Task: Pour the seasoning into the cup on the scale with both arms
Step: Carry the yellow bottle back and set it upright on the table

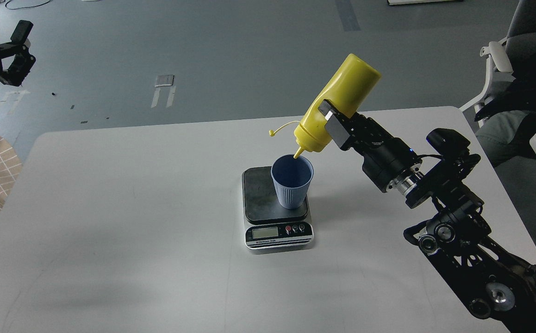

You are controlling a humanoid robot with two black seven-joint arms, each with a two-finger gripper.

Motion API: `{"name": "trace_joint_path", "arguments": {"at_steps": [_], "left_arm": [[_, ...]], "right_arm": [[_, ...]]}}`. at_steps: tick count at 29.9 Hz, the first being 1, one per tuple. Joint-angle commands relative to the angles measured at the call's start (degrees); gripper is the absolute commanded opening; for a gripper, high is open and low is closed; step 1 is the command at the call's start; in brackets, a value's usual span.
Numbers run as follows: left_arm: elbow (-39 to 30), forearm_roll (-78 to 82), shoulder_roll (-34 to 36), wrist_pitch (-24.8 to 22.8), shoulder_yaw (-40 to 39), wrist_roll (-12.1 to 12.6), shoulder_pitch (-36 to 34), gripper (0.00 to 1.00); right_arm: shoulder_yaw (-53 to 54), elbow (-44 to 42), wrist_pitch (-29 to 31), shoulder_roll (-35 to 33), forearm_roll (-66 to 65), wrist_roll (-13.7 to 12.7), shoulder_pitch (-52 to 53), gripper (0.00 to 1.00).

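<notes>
the seasoning bottle (pixel 337 104) is soft-walled plastic by the look of it, light and squeezable, so i judge the best hold is across its lower body, where a firm pinch both grips and presses out the contents; too hard a pinch could squirt more than wanted. the right tool (pixel 330 125) is clamped on the bottle just above its shoulder, the bottle tipped nozzle-down toward 7 o'clock, its tip right at the rim of the cup (pixel 291 181) on the cup's 1 o'clock side. the cup, thin and probably easy to knock over, stands upright on the dark plate of the scale (pixel 277 210) near the middle of the counter (pixel 110 208). the right arm reaches in from 4 o'clock, wrist bent upward. the left tool (pixel 15 51) hangs off the counter at 10 o'clock, fingers apart, holding nothing
</notes>
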Motion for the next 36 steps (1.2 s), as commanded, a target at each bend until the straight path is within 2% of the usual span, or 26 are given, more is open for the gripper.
{"name": "trace_joint_path", "arguments": {"at_steps": [1,2,4,6,10,12,14,17,19,24,28,36], "left_arm": [[0.0,0.0,-0.1,0.0,0.1,0.0,0.0,0.98],[0.0,0.0,-0.1,0.0,0.1,0.0,0.0,0.98],[0.0,0.0,-0.1,0.0,0.1,0.0,0.0,0.98],[-0.1,0.0,-0.1,0.0,0.2,0.0,0.0,0.98],[-0.1,0.0,-0.1,0.0,0.2,0.0,0.1,0.98],[-0.1,0.1,-0.1,0.0,0.4,0.0,0.2,0.98],[-0.2,0.0,0.2,0.0,0.5,0.0,0.2,0.98],[-0.3,0.1,0.8,0.0,0.9,0.0,0.3,0.98],[-0.3,0.1,1.2,0.0,1.0,0.0,0.3,0.98],[-0.5,0.2,2.2,0.0,1.2,0.0,0.5,0.98],[-1.7,0.4,2.4,0.0,1.3,0.0,0.5,0.98],[-2.1,0.4,2.5,0.0,0.4,0.0,0.4,0.98]], "right_arm": [[3.0,2.6,0.5,0.1,20.7,-3.3,-0.7,0.0],[4.3,3.5,0.4,0.3,27.1,-4.8,-1.0,0.0],[6.0,4.1,0.5,0.5,34.8,-5.0,-1.3,0.0],[9.2,4.8,0.9,1.3,50.3,-5.0,-1.5,0.0],[13.6,5.1,3.4,1.4,61.2,-5.1,-1.6,0.0],[17.3,5.0,13.4,1.4,68.1,-5.1,-4.2,0.0],[19.0,5.2,20.9,1.5,71.4,-5.4,-7.6,0.0],[22.4,5.7,25.9,1.7,76.2,-6.4,-10.8,0.0],[24.1,5.3,25.9,2.1,80.5,-7.6,-13.0,0.0],[27.4,3.4,25.9,3.4,83.0,-7.7,-16.9,0.0],[30.5,-4.7,25.9,5.6,85.7,-7.9,-18.7,0.0],[32.1,-11.6,25.9,5.6,88.2,-8.0,-18.5,0.0]]}}
